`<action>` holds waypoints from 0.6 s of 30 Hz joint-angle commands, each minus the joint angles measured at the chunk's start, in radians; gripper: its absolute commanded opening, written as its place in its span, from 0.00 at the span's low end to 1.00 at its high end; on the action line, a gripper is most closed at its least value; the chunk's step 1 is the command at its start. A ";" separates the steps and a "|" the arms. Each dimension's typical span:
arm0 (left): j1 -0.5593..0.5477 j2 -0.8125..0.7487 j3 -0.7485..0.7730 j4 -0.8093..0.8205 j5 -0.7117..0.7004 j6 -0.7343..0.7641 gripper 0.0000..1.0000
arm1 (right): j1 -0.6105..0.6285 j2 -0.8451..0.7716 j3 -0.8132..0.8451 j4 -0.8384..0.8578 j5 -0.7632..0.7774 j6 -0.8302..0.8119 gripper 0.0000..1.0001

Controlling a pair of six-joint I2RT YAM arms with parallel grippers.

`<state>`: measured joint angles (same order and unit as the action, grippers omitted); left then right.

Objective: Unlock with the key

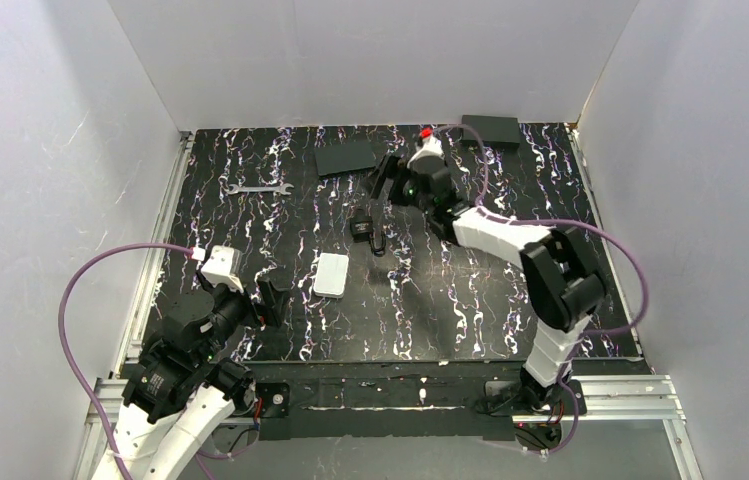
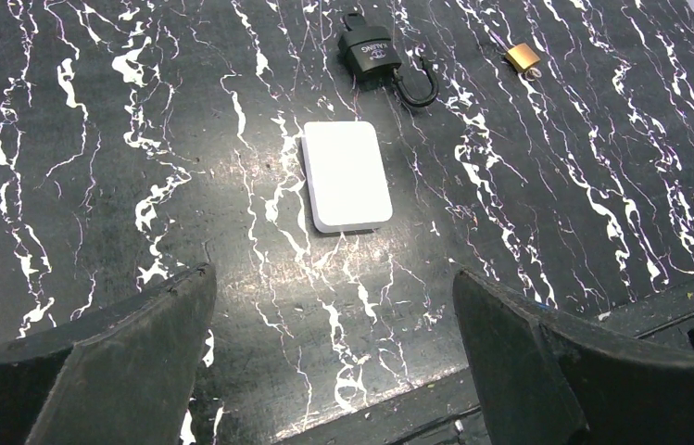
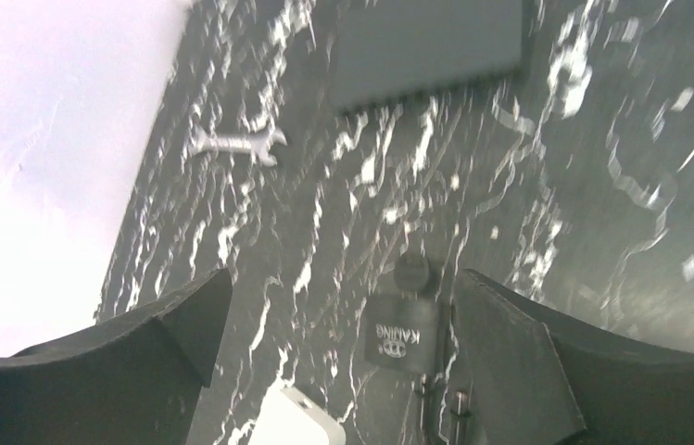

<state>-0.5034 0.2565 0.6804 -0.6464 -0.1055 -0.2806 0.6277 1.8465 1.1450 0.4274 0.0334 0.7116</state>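
One high fixed view, two low wrist views over the same marbled surface [image 1: 470, 300].
The top camera looks down from above and behind the arm bases, far enough to take in the whole surface and its white walls [image 1: 50, 150]. The left wrist camera looks forward and down between the left pincer [image 2: 334, 278] fingers, at middling range. The right wrist camera, between the right pincer [image 3: 343, 278] fingers, sits close and low, its picture tilted and blurred. All three share the padlock [image 2: 371, 54] and the white flat box [image 2: 347, 174]; top and right wrist also share the wrench [image 3: 232, 144].
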 commanded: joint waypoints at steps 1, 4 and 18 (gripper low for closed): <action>0.000 -0.004 -0.002 -0.008 -0.023 0.009 0.98 | -0.007 -0.152 0.142 -0.201 0.136 -0.202 0.98; 0.001 -0.005 -0.003 -0.009 -0.027 0.009 0.98 | -0.009 -0.235 0.176 -0.304 0.198 -0.246 0.98; 0.000 0.023 0.001 -0.013 -0.040 0.000 0.98 | -0.012 -0.814 -0.206 -0.466 0.441 -0.153 0.98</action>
<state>-0.5034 0.2584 0.6804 -0.6537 -0.1284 -0.2810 0.6209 1.1522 1.0382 0.0502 0.3832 0.4950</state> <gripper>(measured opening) 0.983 0.983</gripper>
